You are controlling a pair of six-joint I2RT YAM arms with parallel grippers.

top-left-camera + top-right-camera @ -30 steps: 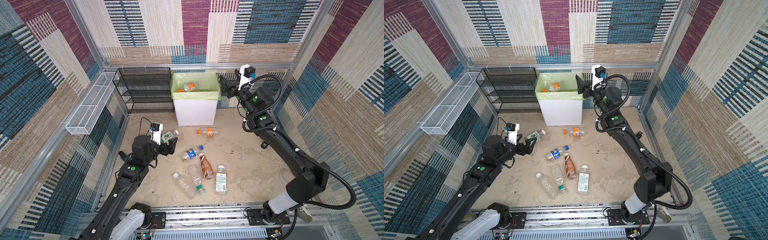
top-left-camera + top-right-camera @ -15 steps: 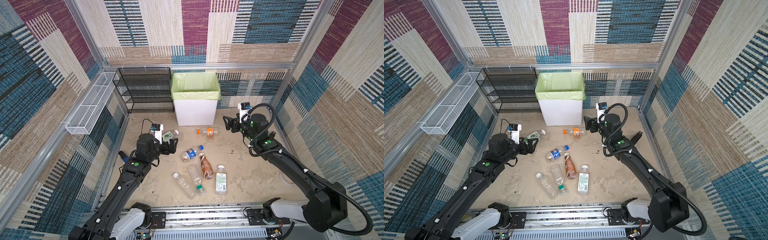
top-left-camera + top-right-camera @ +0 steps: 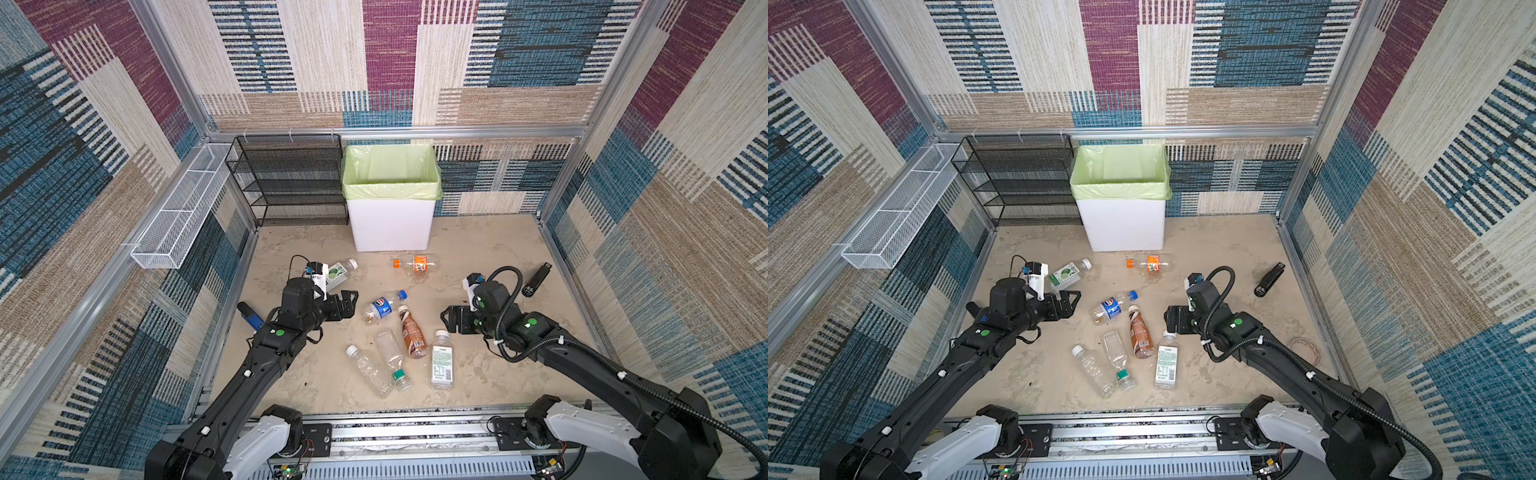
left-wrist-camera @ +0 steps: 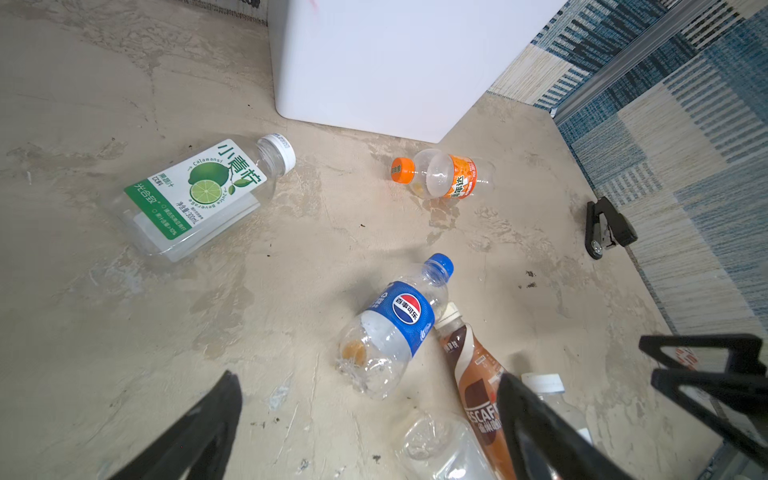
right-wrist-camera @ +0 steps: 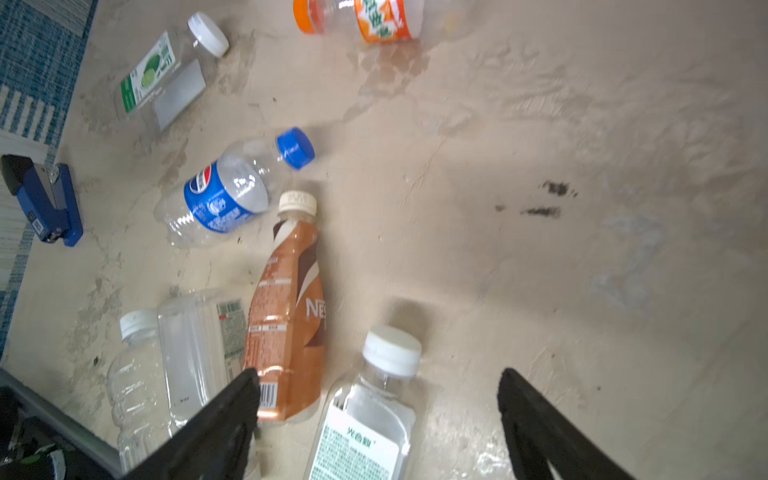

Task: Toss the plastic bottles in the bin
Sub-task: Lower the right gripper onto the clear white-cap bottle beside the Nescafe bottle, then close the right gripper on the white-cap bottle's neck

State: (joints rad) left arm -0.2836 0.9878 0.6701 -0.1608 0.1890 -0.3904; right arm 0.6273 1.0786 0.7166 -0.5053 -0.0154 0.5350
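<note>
Left end effector [image 3: 352, 305] and right end effector [image 3: 444, 321] spread; seven bottles [image 3: 412, 336], one bin [image 3: 390, 226].

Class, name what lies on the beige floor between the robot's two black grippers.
In both top views: the clear blue-labelled, blue-capped plastic bottle and the brown coffee bottle with a cream cap, lying between left gripper and right gripper.

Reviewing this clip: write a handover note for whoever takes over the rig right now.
Left gripper: open, empty, beside the Pepsi bottle.
Right gripper: open, empty, by the white-labelled bottle.
Bin: against the back wall; its bottom is hidden, but one orange-capped bottle has gone in.
Left: seven bottles lie on the floor, those two plus the lime juice bottle, orange-capped bottle, brown Nescafe bottle, green-capped clear bottle, ribbed clear bottle.
</note>
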